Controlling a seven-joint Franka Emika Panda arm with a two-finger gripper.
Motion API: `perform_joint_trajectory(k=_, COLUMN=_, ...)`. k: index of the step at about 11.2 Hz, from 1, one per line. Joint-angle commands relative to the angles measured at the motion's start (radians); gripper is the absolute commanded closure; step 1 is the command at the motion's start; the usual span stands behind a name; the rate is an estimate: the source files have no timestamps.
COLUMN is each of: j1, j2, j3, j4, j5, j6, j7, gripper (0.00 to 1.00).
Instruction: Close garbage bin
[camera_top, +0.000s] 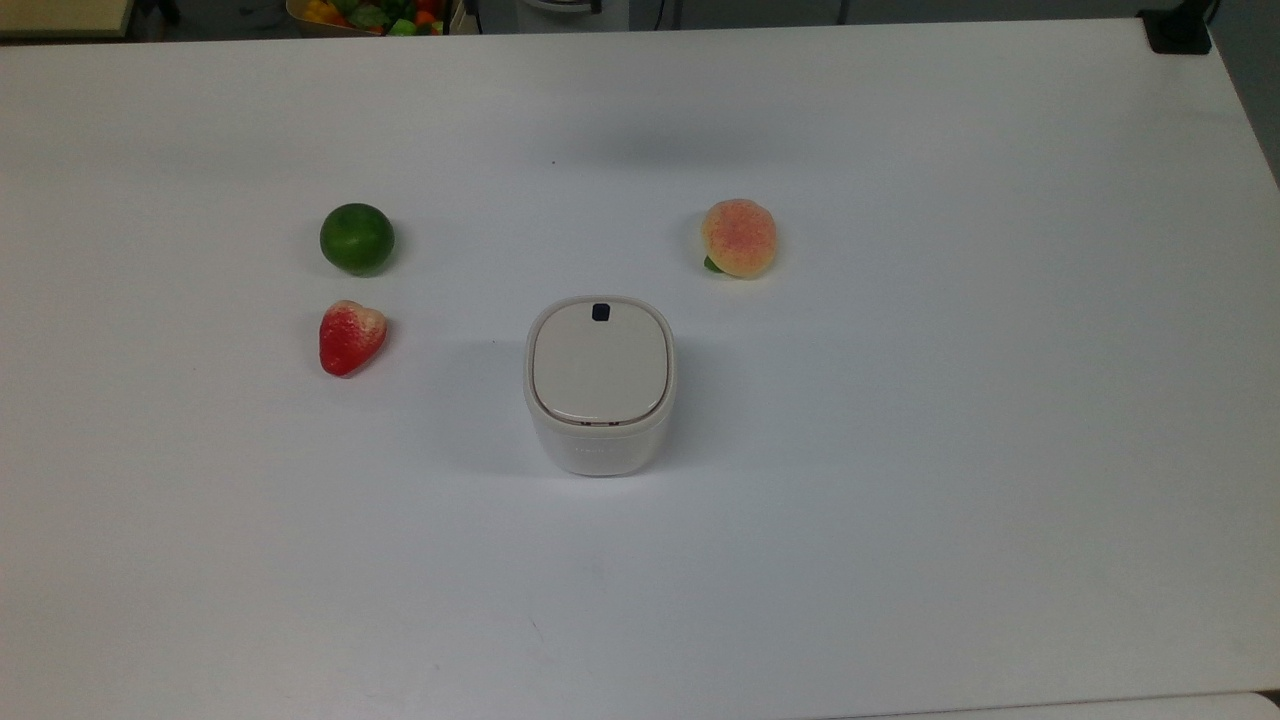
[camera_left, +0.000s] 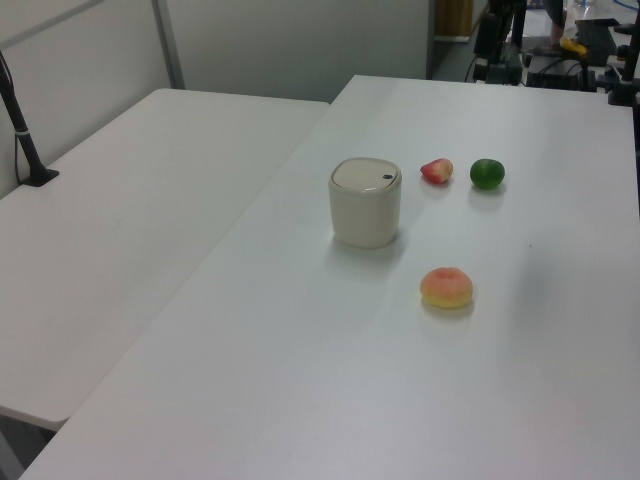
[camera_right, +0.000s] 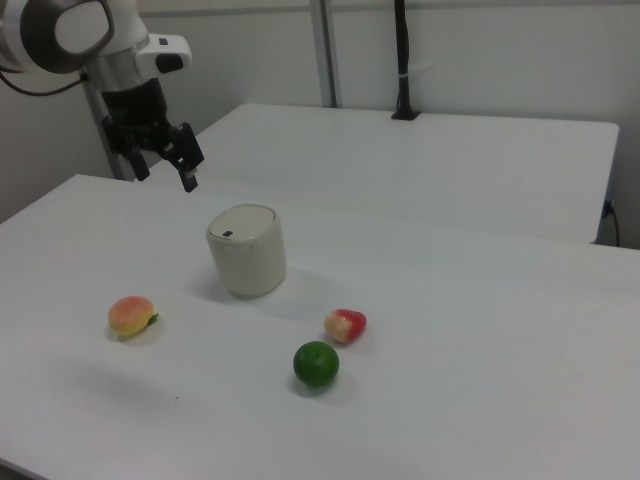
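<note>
The garbage bin (camera_top: 600, 440) stands near the middle of the white table (camera_top: 900, 500), a small white rounded-square tub. Its cream-beige lid (camera_top: 600, 365) lies flat and closed, with the black button (camera_top: 601, 312) at the edge toward the top view's upper side. The bin also appears in the left view (camera_left: 365, 210) and the right view (camera_right: 247, 255). My gripper (camera_right: 189, 181) hangs open and empty in the air in the right view, up and to the left of the bin, well clear of it, near the table's edge.
A green lime (camera_top: 357, 239) and a red strawberry (camera_top: 351, 337) lie to the top view's left of the bin. A peach (camera_top: 739, 237) lies toward the upper right. A box of colourful items (camera_top: 370, 14) sits beyond the far edge. A second white table (camera_left: 150, 200) adjoins.
</note>
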Motion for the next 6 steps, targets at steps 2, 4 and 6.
perform_joint_trajectory(k=2, j1=0.011, j2=0.031, j3=-0.023, j4=0.052, j5=-0.041, j6=-0.014, j7=-0.035, gripper=0.0)
perform_joint_trajectory(k=4, j1=0.029, j2=0.031, j3=-0.044, j4=0.054, j5=-0.04, j6=-0.019, j7=-0.035, gripper=0.0)
perform_joint_trajectory(k=6, j1=0.055, j2=0.037, j3=-0.067, j4=0.055, j5=-0.038, j6=-0.019, j7=-0.023, gripper=0.0)
